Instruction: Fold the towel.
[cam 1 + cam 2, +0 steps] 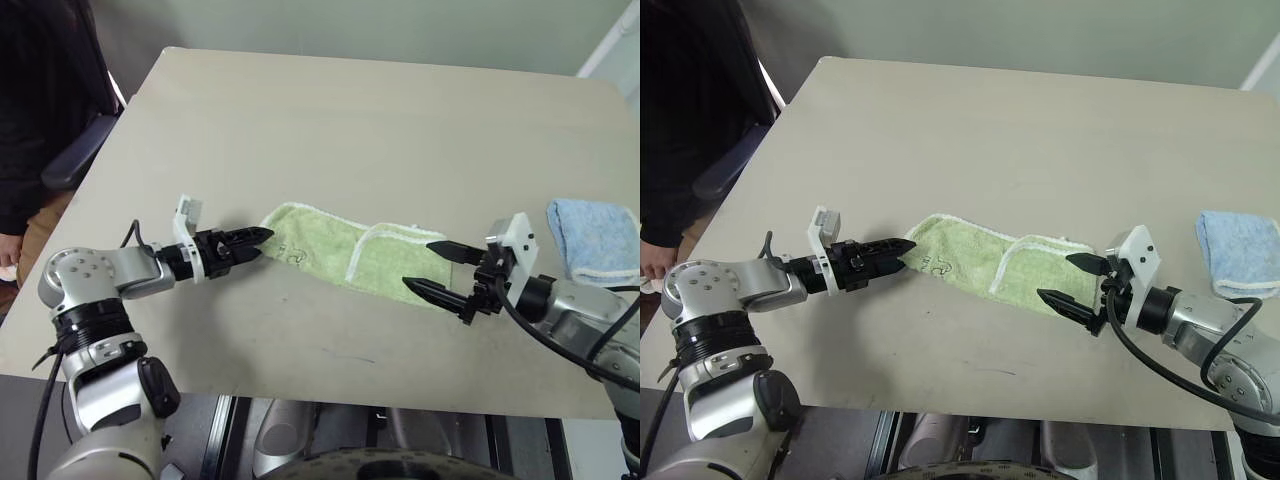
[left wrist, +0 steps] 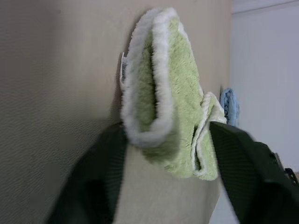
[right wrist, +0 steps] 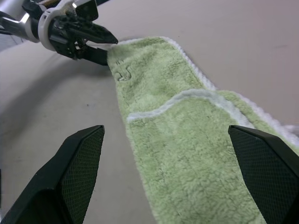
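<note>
The light green towel (image 1: 330, 245) lies on the table as a long folded strip with white edging, one flap turned over near its right end. My left gripper (image 1: 262, 244) is at the strip's left end, fingers (image 2: 107, 163) half apart on either side of the folded edge (image 2: 154, 121), with a gap showing. My right gripper (image 1: 418, 265) stands wide open at the right end, its fingers (image 3: 79, 168) spread over the green cloth (image 3: 187, 140) and holding nothing. The right wrist view also shows the left gripper (image 3: 105, 44) at the far corner.
A smaller light blue towel (image 1: 595, 238) lies folded at the table's right edge. The beige table (image 1: 350, 120) stretches bare behind the strip. A person in dark clothes (image 1: 40, 100) sits by a chair armrest (image 1: 80, 150) at the far left.
</note>
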### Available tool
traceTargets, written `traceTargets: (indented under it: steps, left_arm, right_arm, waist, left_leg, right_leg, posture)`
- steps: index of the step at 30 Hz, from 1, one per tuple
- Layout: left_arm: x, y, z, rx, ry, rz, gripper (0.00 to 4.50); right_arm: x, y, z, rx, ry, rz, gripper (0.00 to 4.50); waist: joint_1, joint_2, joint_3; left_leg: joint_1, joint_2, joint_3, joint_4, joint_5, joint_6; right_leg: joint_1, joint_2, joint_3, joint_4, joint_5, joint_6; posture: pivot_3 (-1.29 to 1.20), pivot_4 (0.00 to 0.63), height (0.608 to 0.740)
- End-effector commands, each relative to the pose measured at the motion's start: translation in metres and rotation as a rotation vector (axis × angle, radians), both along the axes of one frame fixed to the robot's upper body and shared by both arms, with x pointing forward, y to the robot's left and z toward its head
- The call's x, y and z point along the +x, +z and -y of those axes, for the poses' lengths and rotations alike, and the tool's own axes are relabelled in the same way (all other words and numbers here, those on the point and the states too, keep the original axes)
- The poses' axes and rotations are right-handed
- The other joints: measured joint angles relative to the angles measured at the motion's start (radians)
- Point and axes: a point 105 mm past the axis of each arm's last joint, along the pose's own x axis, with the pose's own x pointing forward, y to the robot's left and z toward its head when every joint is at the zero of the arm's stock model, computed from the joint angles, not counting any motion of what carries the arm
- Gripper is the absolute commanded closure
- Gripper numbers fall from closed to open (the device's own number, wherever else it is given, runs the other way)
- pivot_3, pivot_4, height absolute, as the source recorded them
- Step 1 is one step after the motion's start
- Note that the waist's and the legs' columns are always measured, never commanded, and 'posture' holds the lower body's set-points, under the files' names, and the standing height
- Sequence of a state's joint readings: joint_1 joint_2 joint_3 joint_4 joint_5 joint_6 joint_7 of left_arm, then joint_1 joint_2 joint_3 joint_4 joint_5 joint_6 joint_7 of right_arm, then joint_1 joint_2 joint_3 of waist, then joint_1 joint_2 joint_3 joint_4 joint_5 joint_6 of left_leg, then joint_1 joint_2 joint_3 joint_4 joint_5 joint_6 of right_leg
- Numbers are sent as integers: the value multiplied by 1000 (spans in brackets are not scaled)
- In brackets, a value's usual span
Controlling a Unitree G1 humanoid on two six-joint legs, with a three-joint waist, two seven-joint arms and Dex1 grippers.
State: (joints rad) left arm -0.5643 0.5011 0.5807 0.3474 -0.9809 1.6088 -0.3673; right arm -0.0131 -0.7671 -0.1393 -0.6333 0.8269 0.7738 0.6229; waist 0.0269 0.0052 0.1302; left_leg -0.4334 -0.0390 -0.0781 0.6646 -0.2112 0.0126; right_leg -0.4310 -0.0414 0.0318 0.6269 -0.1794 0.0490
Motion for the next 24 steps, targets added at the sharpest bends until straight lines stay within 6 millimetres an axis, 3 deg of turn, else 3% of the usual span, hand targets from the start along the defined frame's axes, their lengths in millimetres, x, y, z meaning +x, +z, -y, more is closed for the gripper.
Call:
traceTargets:
  steps: [1, 5, 10, 13, 19, 24]
  left_arm:
    - [0, 6, -1, -35, 12, 26, 3039]
    - [1, 7, -2, -39, 29, 32, 4484]
    - [6, 18, -11, -3, 52, 95, 4484]
    - [14, 39, -7, -2, 12, 190, 4484]
    - [25, 92, 40, -47, -203, 412, 4484]
    - [15, 96, 85, -16, -422, 502, 4484]
  right_arm:
    - [1, 12, -2, 40, 8, 48, 0]
    - [1, 12, 0, 37, 2, 48, 0]
    - [-1, 11, 2, 37, -3, 42, 0]
    - [-1, 11, 5, 23, -15, 55, 0]
    - [-2, 9, 14, -3, -54, 53, 0]
    - [-2, 9, 22, -17, -91, 57, 0]
  waist:
    - [0, 0, 0]
    - [0, 0, 0]
    - [0, -1, 1]
    - [0, -3, 2]
    - [14, -4, 2]
    - [12, -4, 2]
  left_leg:
    - [0, 0, 0, 0, 0, 0]
    - [1, 0, 0, 0, 0, 0]
    - [5, 0, 0, -1, 0, 0]
    - [5, 0, 0, -1, 0, -1]
    - [4, -1, -2, 1, -1, 0]
    - [4, -1, -1, 0, -2, 0]
  right_leg:
    - [0, 0, 0, 0, 0, 0]
    - [1, 0, 0, 0, 0, 1]
    - [4, 0, 0, 0, -1, 1]
    - [4, 1, 0, 0, -1, 2]
    - [6, 0, 1, 0, 4, -6]
    - [6, 0, 1, -1, 2, -5]
  posture:
    - [0, 150, 733]
    - [0, 150, 733]
    - [0, 150, 733]
    - [0, 150, 733]
    - [0, 150, 733]
    - [0, 150, 733]
